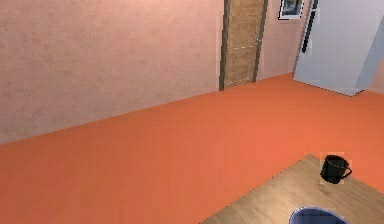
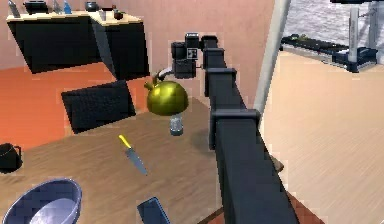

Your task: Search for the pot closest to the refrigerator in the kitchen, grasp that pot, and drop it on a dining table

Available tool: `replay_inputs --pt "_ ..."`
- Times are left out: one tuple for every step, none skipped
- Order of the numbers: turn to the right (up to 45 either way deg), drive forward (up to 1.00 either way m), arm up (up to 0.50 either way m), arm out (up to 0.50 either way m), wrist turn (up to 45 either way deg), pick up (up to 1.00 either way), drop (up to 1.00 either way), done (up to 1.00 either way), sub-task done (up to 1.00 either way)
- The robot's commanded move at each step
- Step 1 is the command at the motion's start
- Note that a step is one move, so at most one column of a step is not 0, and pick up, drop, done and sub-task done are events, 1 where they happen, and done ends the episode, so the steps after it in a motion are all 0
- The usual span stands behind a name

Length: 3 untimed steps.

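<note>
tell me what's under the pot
A small shaker stands on the table just below the pot. The pot hides what lies behind it; whether they touch is unclear.

Brass-coloured pot [image 2: 167, 97] hanging over a wooden tabletop [image 2: 90, 165].
The pot is round, shiny and golden-yellow, with a thin handle rising from its top; it hangs upright at the far end of the end effector [image 2: 172, 72], clear of the surface; below lies the light wood tabletop's far edge.
</note>
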Motion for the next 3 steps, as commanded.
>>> replay_inputs --pt "0.0 0.0 0.0 0.0 -36.0 0.0 0.0 0.0 0.0" --pt "0.0 0.0 -0.04 0.0 0.0 0.0 0.0 0.0 0.0" --pt "0.0 0.0 -0.32 0.0 0.0 0.0 0.0 0.0 0.0"
